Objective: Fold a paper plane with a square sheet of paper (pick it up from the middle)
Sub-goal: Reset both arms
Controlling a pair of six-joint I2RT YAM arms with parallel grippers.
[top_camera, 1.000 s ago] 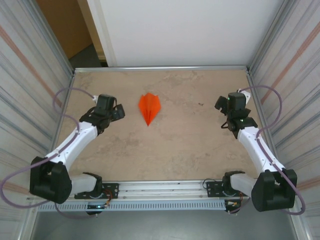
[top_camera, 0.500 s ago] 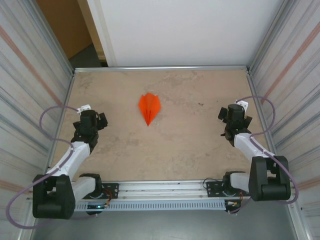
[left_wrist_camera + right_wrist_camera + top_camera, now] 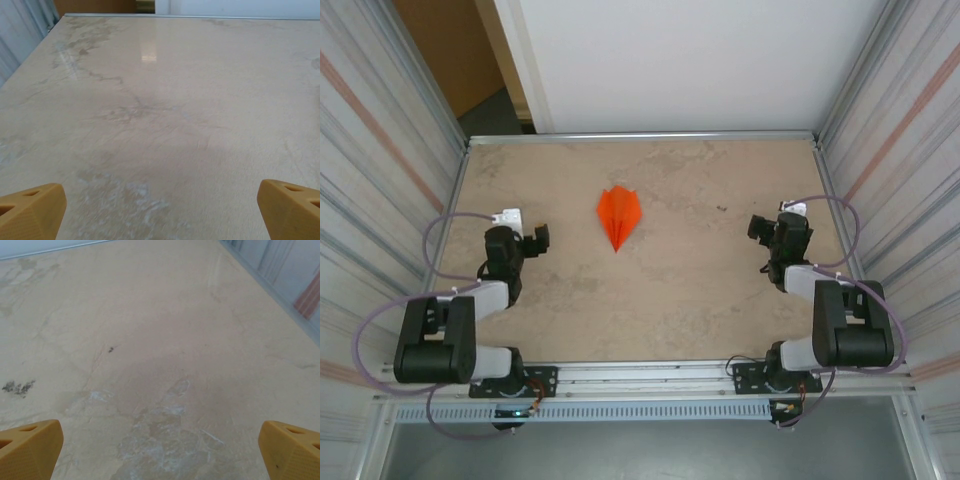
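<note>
Paper plane (image 3: 619,215): flat on the desk (image 3: 700,290), mid-far, well apart from both hands.
Left hand (image 3: 160,212): fingers apart, empty.
Right hand (image 3: 160,450): fingers apart, empty.
Risk: a hand sweeping past could nudge the light plane or spring its creases.

White-and-black arms (image 3: 492,294) carry lilac cables (image 3: 357,345); pincer fingers (image 3: 31,211) are mustard yellow

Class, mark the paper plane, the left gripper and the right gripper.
paper plane (image 3: 619,216): top external view, on its centre crease.
left gripper (image 3: 160,202): left wrist view, midway between its yellow fingertips.
right gripper (image 3: 160,440): right wrist view, midway between its yellow fingertips.
</note>
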